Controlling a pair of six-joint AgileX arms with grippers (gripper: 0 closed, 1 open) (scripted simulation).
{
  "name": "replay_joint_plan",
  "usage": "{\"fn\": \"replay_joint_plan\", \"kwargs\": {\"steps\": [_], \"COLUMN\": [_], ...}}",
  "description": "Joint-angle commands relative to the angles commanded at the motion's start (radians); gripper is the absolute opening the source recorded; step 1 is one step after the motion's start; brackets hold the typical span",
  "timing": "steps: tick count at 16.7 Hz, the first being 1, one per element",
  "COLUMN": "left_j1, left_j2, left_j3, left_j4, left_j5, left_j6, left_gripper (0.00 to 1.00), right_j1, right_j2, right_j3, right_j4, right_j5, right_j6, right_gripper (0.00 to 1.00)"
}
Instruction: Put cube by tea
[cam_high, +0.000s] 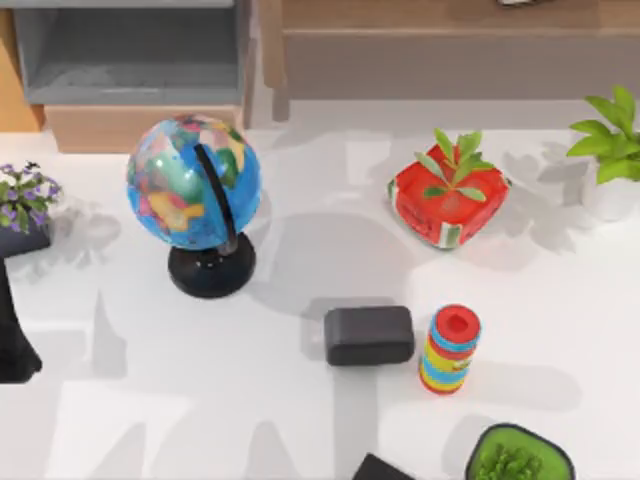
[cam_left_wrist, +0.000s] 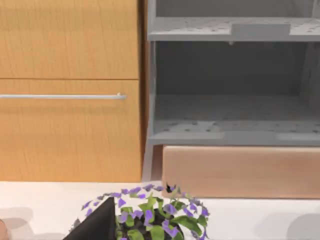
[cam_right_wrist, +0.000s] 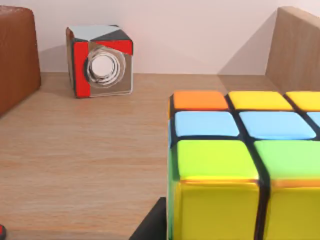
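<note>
Cube (cam_right_wrist: 240, 165) sits close before the right arm's camera on a wooden shelf (cam_right_wrist: 85, 165), well apart from the tea box (cam_right_wrist: 100, 61), so carrying seems underway, though I cannot tell the claw's state.

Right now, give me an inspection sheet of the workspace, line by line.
Surface: white table, sunlit with shadows.
Job's things: colour cube close before the right wrist camera on a wooden shelf; tea box stands apart at the back.
Clutter: globe, red plant box, black block, striped ring stack, purple flower pot, two green plants.
Pincers: a dark fingertip at the bottom edge of each wrist view.
Cables: nothing seen.
Surroundings: wooden cabinet, grey shelving.
</note>
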Motion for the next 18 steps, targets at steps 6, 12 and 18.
{"fn": "replay_joint_plan", "kwargs": {"steps": [6,12,18], "left_j1": [0.0,0.0,0.0], "left_j2": [0.0,0.0,0.0], "left_j3": [0.0,0.0,0.0], "left_j4": [0.0,0.0,0.0], "left_j5": [0.0,0.0,0.0], "left_j6": [0.0,0.0,0.0], "left_gripper": [1.0,1.0,1.0], "right_j1": [-0.063,-0.13,-0.193], "right_j2": [-0.329,-0.515,-0.644], "right_j3": [-0.247,-0.488,-0.945], "right_j4": [-0.442,-0.697,-0.924], "right_j5": [0.074,0.138,0.182], "right_j6": [-0.119,-0.245,-0.419], "right_gripper": [0.0,0.0,0.0]}}
